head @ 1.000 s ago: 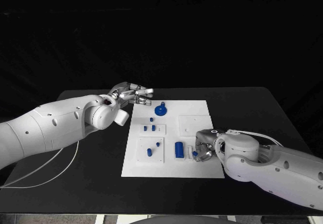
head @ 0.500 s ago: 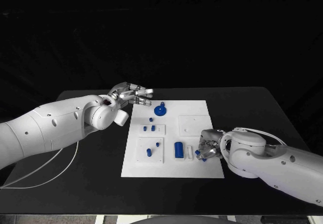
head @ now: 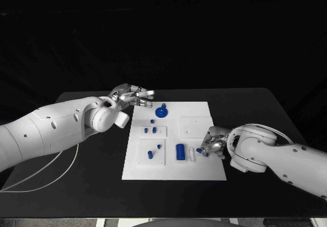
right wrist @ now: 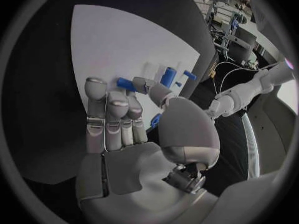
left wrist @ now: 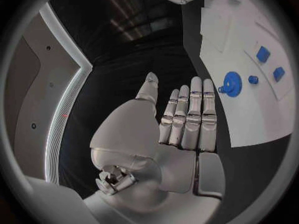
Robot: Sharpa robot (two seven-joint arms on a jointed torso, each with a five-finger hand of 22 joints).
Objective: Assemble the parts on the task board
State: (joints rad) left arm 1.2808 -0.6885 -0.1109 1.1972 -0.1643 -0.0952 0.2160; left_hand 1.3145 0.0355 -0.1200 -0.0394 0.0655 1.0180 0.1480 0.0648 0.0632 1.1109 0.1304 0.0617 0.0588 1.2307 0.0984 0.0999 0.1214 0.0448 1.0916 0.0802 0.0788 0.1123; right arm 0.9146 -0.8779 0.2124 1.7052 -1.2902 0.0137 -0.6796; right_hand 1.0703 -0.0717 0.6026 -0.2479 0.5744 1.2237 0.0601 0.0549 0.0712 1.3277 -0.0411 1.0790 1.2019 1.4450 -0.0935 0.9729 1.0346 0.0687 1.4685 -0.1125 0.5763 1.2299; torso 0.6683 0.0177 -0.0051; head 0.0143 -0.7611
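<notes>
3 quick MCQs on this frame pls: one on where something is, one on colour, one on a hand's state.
1. Where does the round blue part sit on the task board?
A. near the far edge, by the left hand
B. at the near edge
C. off the board, on the table

2. What colour is the table?
A. white
B. black
C. blue

3. What is the left hand doing?
A. holding a blue part
B. pressing on the board
C. open, holding nothing

Answers:
1. A: the round blue part lies at the far end of the task board, next to the left hand.
2. B: the table is black around the white board.
3. C: in the left wrist view the left hand's fingers are straight with nothing in them. The right hand is the one pinching a small blue part.
</notes>
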